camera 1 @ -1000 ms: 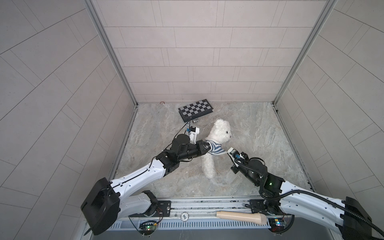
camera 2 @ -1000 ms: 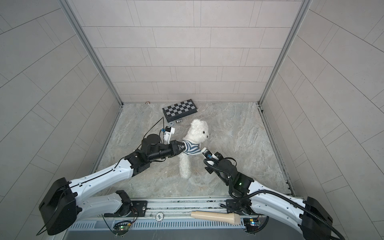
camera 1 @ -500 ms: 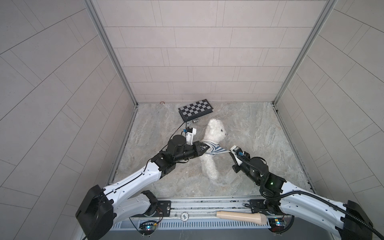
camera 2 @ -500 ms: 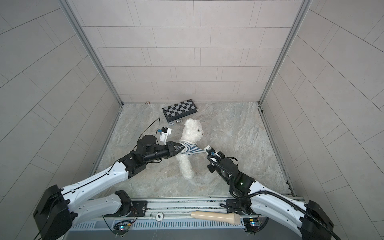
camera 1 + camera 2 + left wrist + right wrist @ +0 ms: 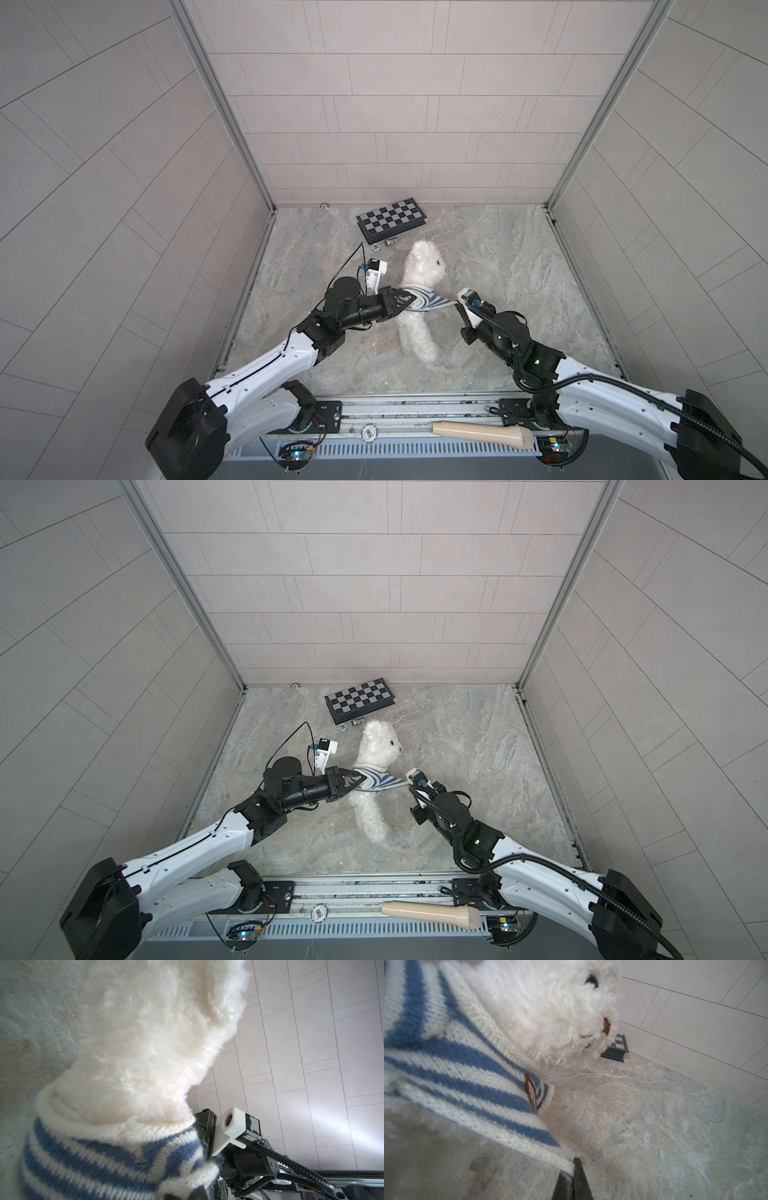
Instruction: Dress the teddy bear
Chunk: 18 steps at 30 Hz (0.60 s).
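The white teddy bear [image 5: 417, 332] [image 5: 370, 816] lies mid-floor, head toward the back wall. A blue-and-white striped shirt [image 5: 426, 302] [image 5: 378, 782] sits around its neck and upper chest, stretched sideways. My left gripper [image 5: 409, 300] [image 5: 357, 781] is shut on the shirt's left edge. My right gripper [image 5: 456, 302] [image 5: 407, 784] is shut on its right hem. The left wrist view shows bear fur [image 5: 155, 1032] rising out of the shirt collar [image 5: 93, 1157]. The right wrist view shows the bear's face [image 5: 560, 1012], the shirt [image 5: 456, 1076] and my right gripper [image 5: 573, 1169] pinching the hem.
A folded chessboard [image 5: 390, 218] [image 5: 359, 699] lies by the back wall, with two small metal pieces [image 5: 384, 245] in front of it. A beige wooden handle [image 5: 482, 434] rests on the front rail. Tiled walls close in the floor on three sides.
The shirt is now pulled wider between the two grippers. The bear's head has shifted a little to the left. Both grippers stay shut on the shirt.
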Available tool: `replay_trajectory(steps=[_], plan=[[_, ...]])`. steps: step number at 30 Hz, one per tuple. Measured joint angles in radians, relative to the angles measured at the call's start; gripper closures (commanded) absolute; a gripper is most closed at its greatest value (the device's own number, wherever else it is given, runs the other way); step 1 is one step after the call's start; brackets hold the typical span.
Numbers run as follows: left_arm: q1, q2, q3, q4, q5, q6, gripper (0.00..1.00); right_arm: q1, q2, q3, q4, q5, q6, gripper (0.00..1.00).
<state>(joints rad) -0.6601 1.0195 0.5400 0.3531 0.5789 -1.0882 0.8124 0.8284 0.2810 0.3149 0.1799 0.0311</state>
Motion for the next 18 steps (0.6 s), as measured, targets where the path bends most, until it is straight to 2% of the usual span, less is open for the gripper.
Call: replay_trajectory(steps=[14,18], plan=[[0.010,-0.027,0.023,-0.017,0.107,0.022,1.00,-0.008,0.010,0.015,0.027,-0.009,-0.004,1.00],[0.012,-0.028,0.026,-0.003,0.104,0.019,1.00,-0.017,0.000,-0.005,0.072,-0.063,-0.046,1.00]])
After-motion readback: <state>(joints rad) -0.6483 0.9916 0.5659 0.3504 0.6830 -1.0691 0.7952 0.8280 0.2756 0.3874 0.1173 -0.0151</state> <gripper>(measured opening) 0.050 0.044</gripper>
